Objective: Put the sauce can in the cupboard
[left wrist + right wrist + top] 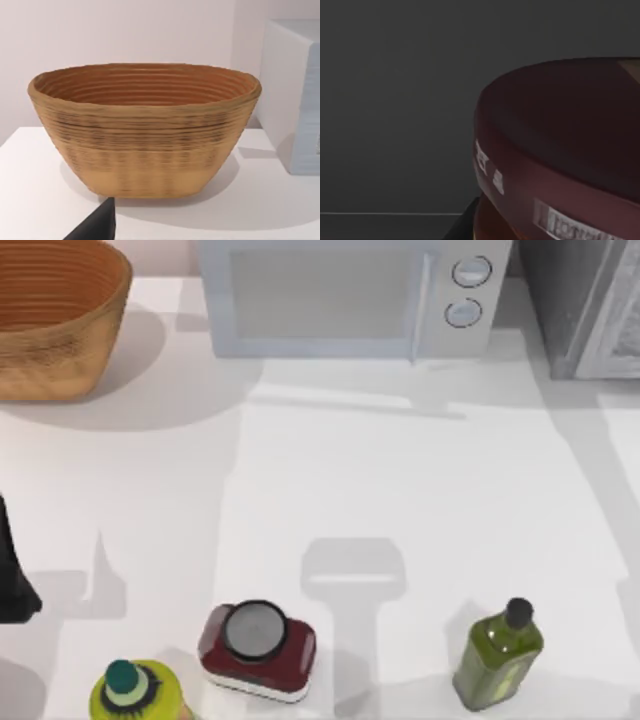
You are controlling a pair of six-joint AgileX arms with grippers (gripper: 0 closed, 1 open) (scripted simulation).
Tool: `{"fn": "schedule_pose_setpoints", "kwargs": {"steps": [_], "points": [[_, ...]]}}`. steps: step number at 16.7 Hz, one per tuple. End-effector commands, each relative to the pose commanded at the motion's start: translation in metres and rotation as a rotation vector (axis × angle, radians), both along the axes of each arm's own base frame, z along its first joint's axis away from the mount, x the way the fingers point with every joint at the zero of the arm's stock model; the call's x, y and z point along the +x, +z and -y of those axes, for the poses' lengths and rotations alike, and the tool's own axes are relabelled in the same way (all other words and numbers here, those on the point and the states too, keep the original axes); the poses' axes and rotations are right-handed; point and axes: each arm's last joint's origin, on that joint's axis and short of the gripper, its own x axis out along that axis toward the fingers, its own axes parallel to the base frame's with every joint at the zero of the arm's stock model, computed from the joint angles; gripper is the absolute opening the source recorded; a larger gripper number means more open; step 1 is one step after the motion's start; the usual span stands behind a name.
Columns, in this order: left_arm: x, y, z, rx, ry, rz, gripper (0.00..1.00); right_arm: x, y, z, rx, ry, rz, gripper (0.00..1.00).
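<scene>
The sauce can (560,165) looms very close in the right wrist view, showing a dark maroon top, a red band and pale lettering. Behind it is a flat dark grey surface with a thin pale line low down. A dark finger (465,222) of my right gripper shows against the can's lower side, and the gripper is shut on the can. In the top view the cupboard (585,305) stands at the back right, dark grey and speckled with a pale framed door. My left arm (12,575) is parked at the table's left edge.
A woven basket (55,315) stands at the back left and a white microwave (340,295) at the back middle. Along the front edge stand a squat maroon container (257,650), a green bottle (497,655) and a yellow-green item (135,692).
</scene>
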Motion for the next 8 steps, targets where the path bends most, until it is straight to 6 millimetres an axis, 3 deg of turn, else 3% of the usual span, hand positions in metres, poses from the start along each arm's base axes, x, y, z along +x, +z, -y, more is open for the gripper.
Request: {"fn": "schedule_pose_setpoints", "kwargs": {"steps": [2,4,8], "points": [[0.000,0.000,0.000,0.000,0.000,0.000,1.00,0.035,-0.012,-0.002,-0.002,0.003,-0.025,0.00],[0.000,0.000,0.000,0.000,0.000,0.000,1.00,0.057,-0.016,0.004,0.005,-0.016,-0.013,0.00],[0.000,0.000,0.000,0.000,0.000,0.000,1.00,0.070,-0.019,0.005,0.004,0.000,-0.002,0.00]]}}
